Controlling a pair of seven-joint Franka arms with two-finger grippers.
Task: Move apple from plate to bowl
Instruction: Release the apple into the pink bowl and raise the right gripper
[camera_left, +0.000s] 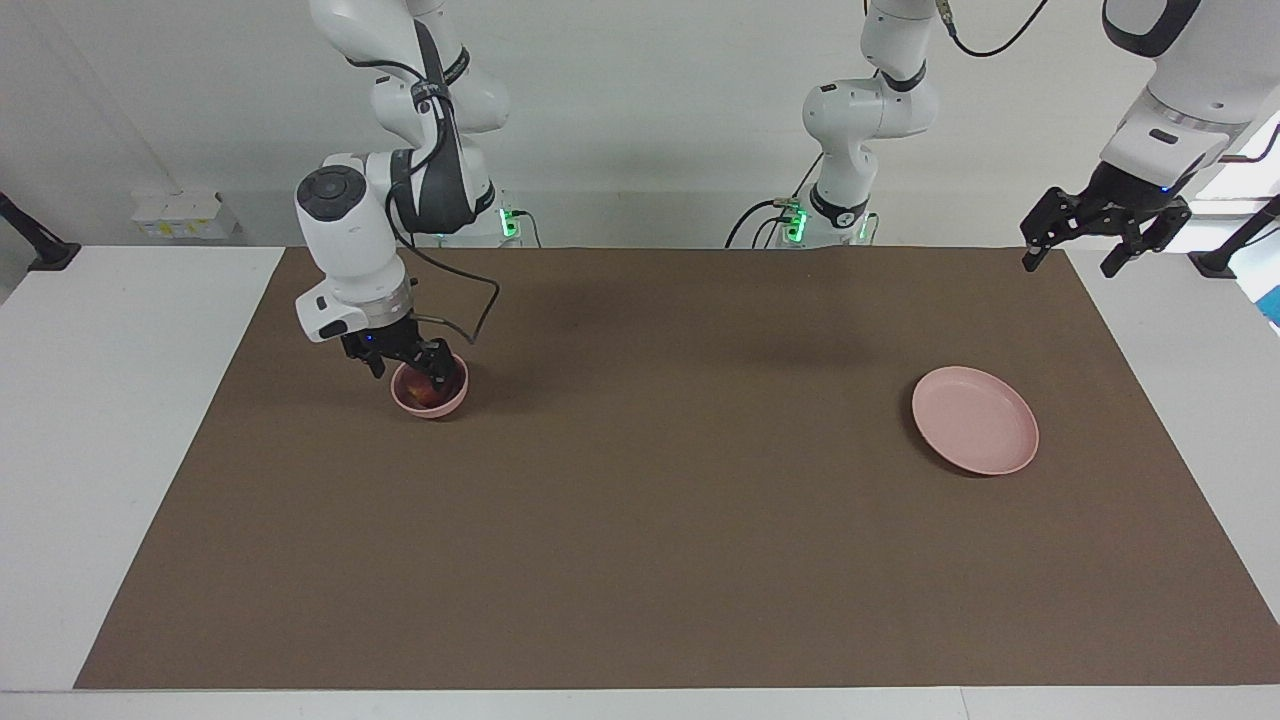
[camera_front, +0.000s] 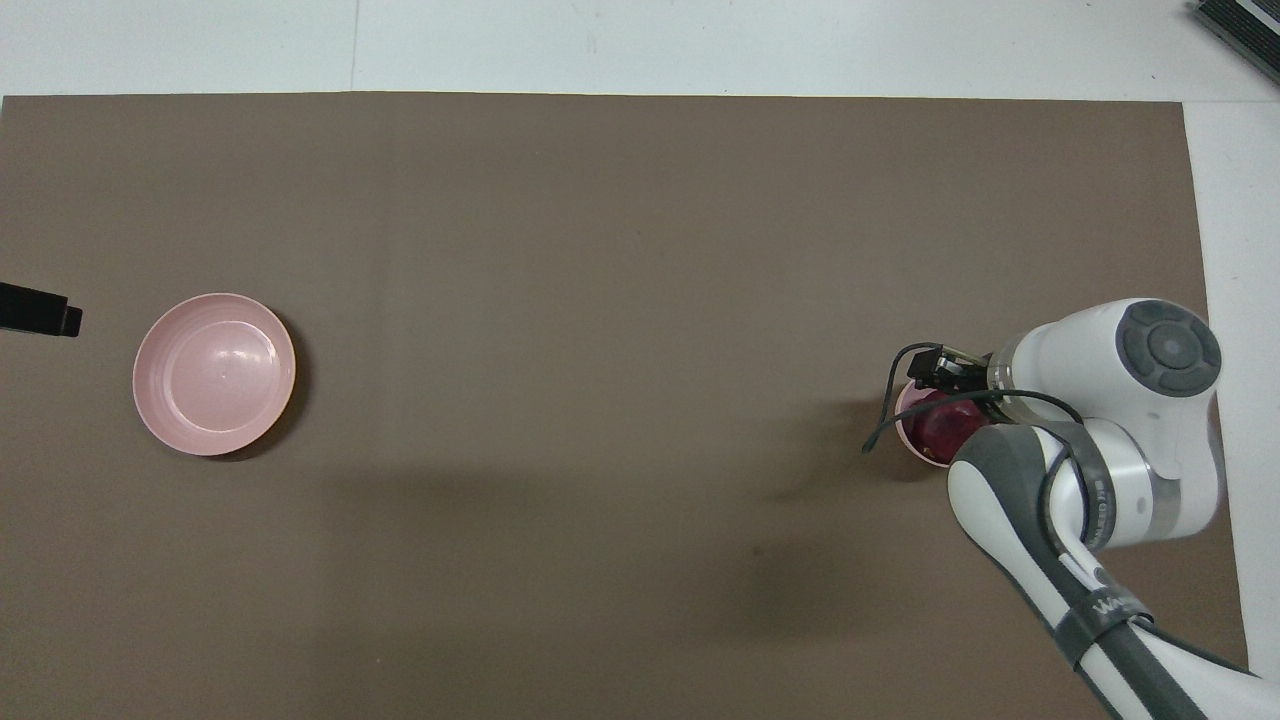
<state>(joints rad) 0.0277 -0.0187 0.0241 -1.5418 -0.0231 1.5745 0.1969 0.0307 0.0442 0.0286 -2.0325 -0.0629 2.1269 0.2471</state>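
Note:
The dark red apple (camera_left: 425, 393) lies in the small deep pink bowl (camera_left: 432, 409) toward the right arm's end of the table. My right gripper (camera_left: 410, 372) hangs above the bowl and the apple. In the overhead view the apple (camera_front: 945, 428) shows in the bowl (camera_front: 905, 428) under the right gripper (camera_front: 945, 395). The flat pink plate (camera_left: 975, 420) (camera_front: 215, 373) lies bare toward the left arm's end. My left gripper (camera_left: 1070, 262) is open and empty, raised high by the middle of the mat's end, where the left arm waits.
A brown mat (camera_left: 660, 500) covers most of the white table (camera_left: 110, 420). A cable loops from the right wrist beside the bowl. One dark tip of the left gripper (camera_front: 40, 310) shows at the overhead view's edge next to the plate.

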